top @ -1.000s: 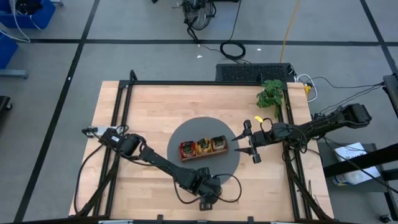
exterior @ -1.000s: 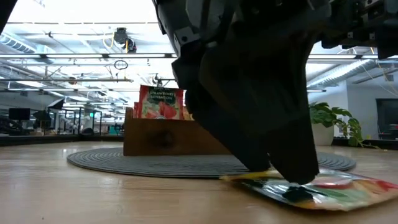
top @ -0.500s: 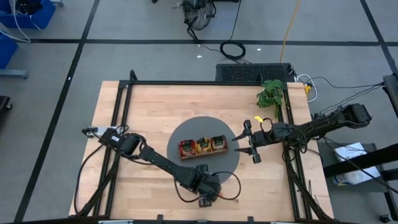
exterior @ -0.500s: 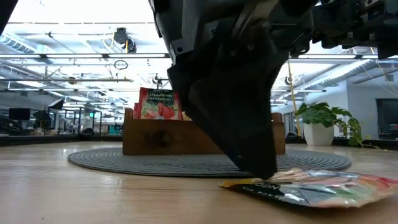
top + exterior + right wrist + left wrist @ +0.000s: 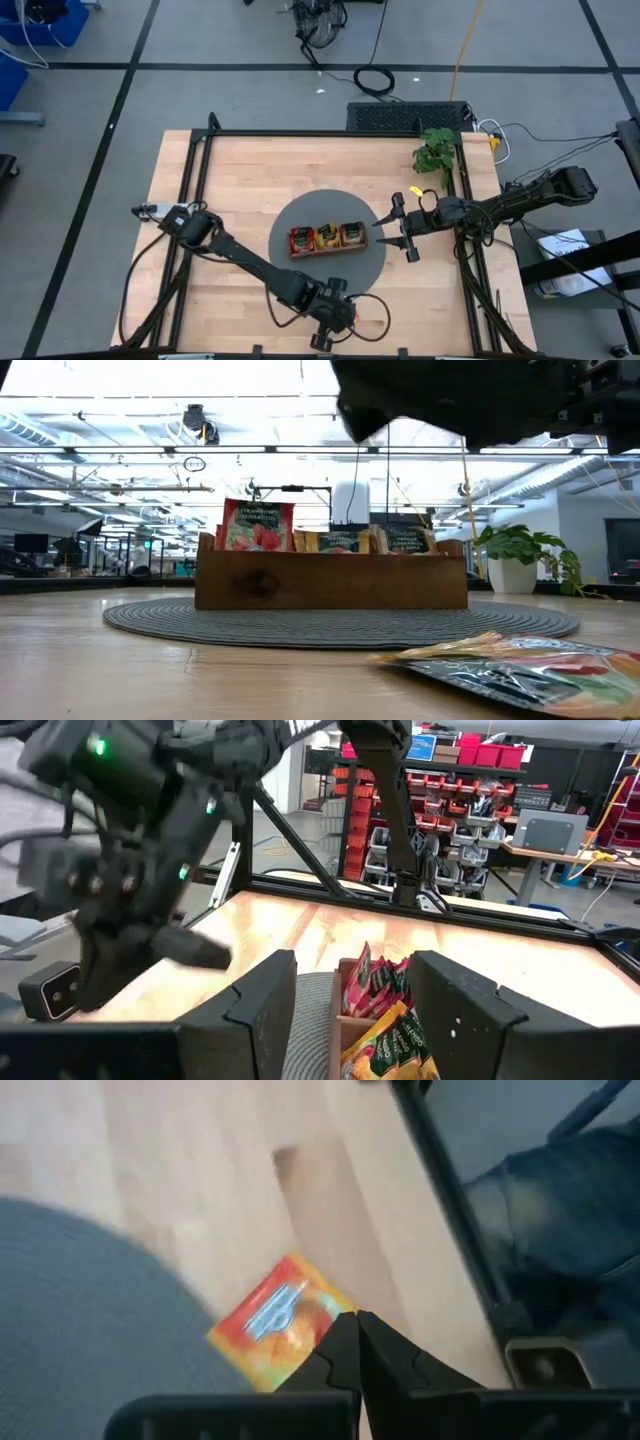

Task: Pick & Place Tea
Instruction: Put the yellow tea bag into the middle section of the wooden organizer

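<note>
One orange-red tea packet [image 5: 277, 1323] lies flat on the wooden table, just off the edge of the round grey mat [image 5: 80, 1310]; in the low view the same packet [image 5: 520, 663] rests on the bare wood near the front. My left gripper [image 5: 357, 1323] is shut with nothing in it and hangs above that packet, lifted clear of it [image 5: 450, 400]. Several more tea packets [image 5: 258, 525] stand upright in the brown wooden tray [image 5: 330, 582] on the mat. My right gripper [image 5: 400, 228] waits open at the mat's right edge, pointing at the tray.
A potted green plant [image 5: 436, 152] stands at the table's far right. Black frame rails [image 5: 200, 170] run along the table's sides. The tray [image 5: 326, 250] sits mid-mat; bare wood lies left of the mat and along the near edge.
My left gripper, which stood with its fingertips down on the packet, has shut, rolled a little and risen off it. The packet has stayed lying flat on the table but has shifted a little. My right arm has kept still.
</note>
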Robot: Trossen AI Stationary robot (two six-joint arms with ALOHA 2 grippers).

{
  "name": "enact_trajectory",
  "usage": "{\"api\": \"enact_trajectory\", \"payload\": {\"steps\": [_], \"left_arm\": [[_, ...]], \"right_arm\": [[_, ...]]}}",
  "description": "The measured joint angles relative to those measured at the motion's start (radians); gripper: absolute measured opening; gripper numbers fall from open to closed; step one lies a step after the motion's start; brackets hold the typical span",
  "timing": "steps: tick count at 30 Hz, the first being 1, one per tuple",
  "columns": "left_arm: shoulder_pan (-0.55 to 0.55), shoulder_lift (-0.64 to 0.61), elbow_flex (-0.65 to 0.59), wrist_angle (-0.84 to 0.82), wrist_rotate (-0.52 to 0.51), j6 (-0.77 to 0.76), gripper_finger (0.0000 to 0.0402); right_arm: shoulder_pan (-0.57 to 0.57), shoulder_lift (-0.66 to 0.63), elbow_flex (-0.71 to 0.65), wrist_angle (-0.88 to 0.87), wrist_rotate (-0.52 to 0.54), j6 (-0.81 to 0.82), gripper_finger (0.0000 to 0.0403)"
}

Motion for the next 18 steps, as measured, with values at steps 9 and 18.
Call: {"api": "enact_trajectory", "payload": {"steps": [9,18], "left_arm": [[0.014,0.078,-0.005,0.189,0.090,0.012,0.0001],[0.035,0.110,-0.005,0.143,0.179,-0.095,0.0001]], "right_arm": [[0.000,0.000,0.000,0.007,0.000,0.000,0.0180],[0.000,0.000,0.000,0.003,0.000,0.004,0.0180]]}}
